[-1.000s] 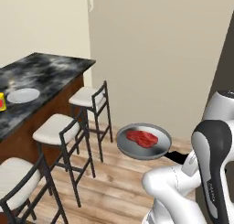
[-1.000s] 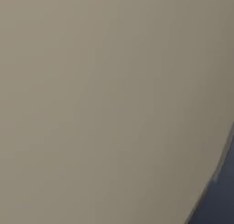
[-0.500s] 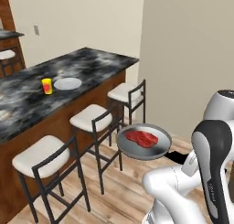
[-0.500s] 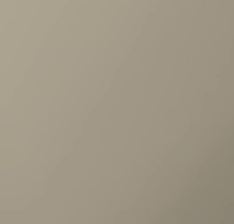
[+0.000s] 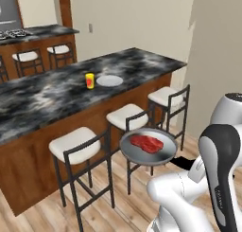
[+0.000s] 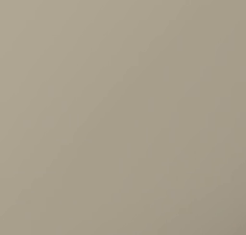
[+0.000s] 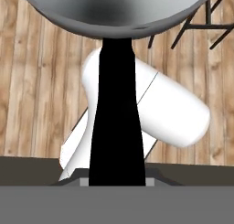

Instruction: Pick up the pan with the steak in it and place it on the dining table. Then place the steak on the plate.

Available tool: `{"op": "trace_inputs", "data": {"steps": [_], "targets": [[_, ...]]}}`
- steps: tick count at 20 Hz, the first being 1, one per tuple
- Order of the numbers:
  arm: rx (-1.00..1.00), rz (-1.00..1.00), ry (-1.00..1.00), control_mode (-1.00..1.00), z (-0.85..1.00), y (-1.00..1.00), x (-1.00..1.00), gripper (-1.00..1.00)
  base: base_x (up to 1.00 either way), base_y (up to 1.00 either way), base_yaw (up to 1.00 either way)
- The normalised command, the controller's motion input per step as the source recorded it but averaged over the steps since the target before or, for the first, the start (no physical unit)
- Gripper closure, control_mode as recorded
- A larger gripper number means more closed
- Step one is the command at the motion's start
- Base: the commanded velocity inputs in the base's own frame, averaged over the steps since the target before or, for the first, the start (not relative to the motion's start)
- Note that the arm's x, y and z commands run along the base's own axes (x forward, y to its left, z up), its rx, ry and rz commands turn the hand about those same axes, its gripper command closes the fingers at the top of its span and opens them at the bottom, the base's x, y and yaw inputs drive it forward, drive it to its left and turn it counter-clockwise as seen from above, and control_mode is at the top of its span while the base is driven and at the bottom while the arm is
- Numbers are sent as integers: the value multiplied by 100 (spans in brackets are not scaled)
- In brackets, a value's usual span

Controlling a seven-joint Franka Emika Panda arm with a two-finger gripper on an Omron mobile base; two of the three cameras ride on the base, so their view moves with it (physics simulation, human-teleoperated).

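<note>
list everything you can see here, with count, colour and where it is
pan: 1, grey with black handle, held in the air above the wood floor, in front of the stools
steak: 1, red, lying in the pan
dining table: 1, dark marbled top, brown wood side, left half of the left base view
plate: 1, white-grey, on the dining table
small cup: 1, yellow with red, on the dining table beside the plate
near stools: 3, white seats, dark frames, along the dining table
far stools: 3, white seats, at the back counter
gripper: 1, shut on the pan's handle
</note>
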Motion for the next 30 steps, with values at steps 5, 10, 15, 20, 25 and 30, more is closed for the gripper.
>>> {"op": "trace_inputs", "data": {"steps": [5, 10, 15, 20, 25, 30], "targets": [[0, 0, 0, 100, 0, 0, 0, 100, -1, 8, 41], [0, 0, 0, 100, 0, 0, 0, 100, -1, 0, 9], [0, 0, 0, 100, 0, 0, 0, 100, 3, -38, 1], [0, 0, 0, 100, 0, 0, 0, 100, 10, -89, 4], [0, 0, 0, 100, 0, 0, 0, 100, 17, -92, 4], [0, 0, 0, 100, 0, 0, 0, 100, 21, -91, 4]]}}
